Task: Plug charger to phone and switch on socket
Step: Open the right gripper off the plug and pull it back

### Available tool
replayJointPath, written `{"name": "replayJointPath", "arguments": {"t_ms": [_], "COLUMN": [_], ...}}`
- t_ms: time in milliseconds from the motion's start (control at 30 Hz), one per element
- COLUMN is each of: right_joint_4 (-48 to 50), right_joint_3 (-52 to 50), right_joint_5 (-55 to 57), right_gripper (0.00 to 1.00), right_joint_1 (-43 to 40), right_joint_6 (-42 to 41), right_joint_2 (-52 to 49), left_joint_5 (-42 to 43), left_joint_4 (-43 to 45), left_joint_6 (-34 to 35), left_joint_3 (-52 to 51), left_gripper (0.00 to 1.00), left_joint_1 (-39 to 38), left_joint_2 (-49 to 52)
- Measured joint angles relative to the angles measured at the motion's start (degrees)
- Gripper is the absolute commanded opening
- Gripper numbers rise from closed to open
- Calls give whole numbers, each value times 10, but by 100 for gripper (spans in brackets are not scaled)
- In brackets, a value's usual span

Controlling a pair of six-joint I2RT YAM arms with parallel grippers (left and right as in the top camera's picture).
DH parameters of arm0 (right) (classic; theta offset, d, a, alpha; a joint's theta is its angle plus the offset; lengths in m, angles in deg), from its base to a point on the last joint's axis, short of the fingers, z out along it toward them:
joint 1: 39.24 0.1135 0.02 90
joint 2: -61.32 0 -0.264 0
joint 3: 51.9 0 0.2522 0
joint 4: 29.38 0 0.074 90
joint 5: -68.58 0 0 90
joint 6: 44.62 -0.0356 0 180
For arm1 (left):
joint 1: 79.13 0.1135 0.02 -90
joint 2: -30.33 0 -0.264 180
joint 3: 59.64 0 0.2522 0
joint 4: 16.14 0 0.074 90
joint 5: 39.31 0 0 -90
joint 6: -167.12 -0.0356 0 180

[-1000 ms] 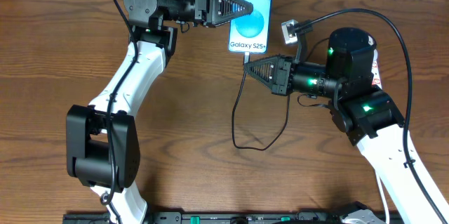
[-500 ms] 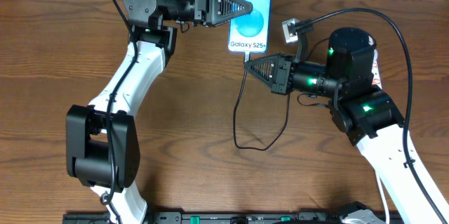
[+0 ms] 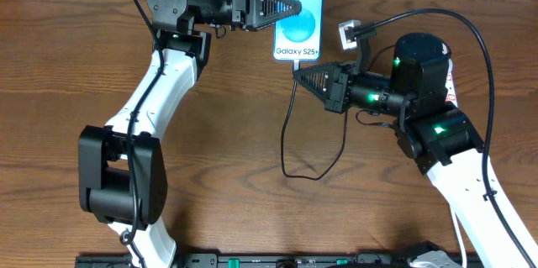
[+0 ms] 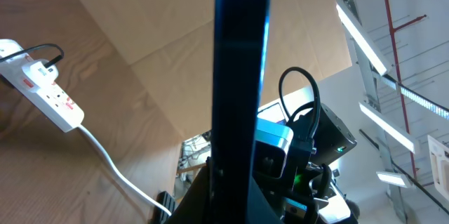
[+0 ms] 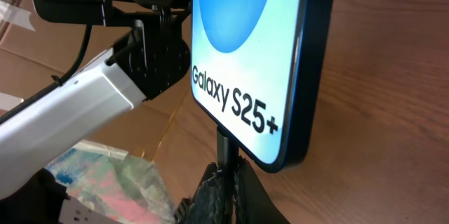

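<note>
We see a brown wooden table (image 3: 210,201) with two white-and-black arms reaching over it. The left arm (image 3: 155,91) rises from the near edge and bends right along the far side. The right arm (image 3: 437,129) comes up from the near right and points left.

The phone (image 3: 308,31) is at the far edge of the table, near the middle, with its screen up. Its "Galaxy S25+" end is turned toward the near side.

The socket (image 4: 50,96) is a white strip with red markings. In the left wrist view it lies on the wood, with a white plug (image 4: 48,58) in one end and a thick white cord (image 4: 112,168) trailing away. From overhead we catch only a sliver of it at the right of the table, mostly hidden by the right arm.

The charger (image 3: 284,142) runs as a thin black cable from the phone's near end toward the near side. It loops right on the table and climbs back under the right arm.

The left gripper (image 3: 296,6) reaches in from the left with its fingers clamped on the phone's left edge. The left wrist view shows the phone edge-on between them.

The right gripper (image 3: 298,72) sits just near of the phone's near end, its fingers pinched on the charger's small connector tip (image 5: 224,155). That tip touches the phone's bottom edge, but we cannot tell whether it is pushed home.
</note>
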Motion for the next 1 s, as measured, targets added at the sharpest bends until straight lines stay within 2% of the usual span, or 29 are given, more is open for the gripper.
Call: {"name": "replayJointPath", "arguments": {"t_ms": [233,367,400,433,533,567,600,633,667,767,833,900,1000], "right_joint_4": [9,16,20,23,23,23,22,22,23,14,5,-2,-4], "right_joint_3": [0,0,0,0,0,0,0,0,0,0,0,0,0], "right_joint_5": [9,15,21,26,35,39,42,47,51,69,74,75,74], "right_gripper": [1,5,8,17,18,24,36,42,55,84,94,99,99], "right_joint_1": [0,0,0,0,0,0,0,0,0,-4,-4,-4,-4], "right_joint_6": [0,1,1,2,4,4,4,5,7,9,12,10,10], "right_joint_2": [0,0,0,0,0,0,0,0,0,0,0,0,0], "left_joint_5": [-8,-10,-7,-2,-1,-1,-1,1,6,35,40,42,43], "left_joint_4": [-4,-4,-4,-5,-7,-7,-7,-6,-6,-6,-6,-6,-6], "left_joint_6": [-2,-2,-2,-2,-2,-2,-2,-2,-2,-2,-2,-2,-2], "left_joint_3": [0,0,0,0,0,0,0,0,0,0,0,0,0], "left_gripper": [7,7,7,7,7,7,7,7,7,7,7,7,7], "left_joint_1": [1,1,1,1,1,1,1,1,1,-4,-5,-4,-3], "left_joint_2": [0,0,0,0,0,0,0,0,0,0,0,0,0]}}
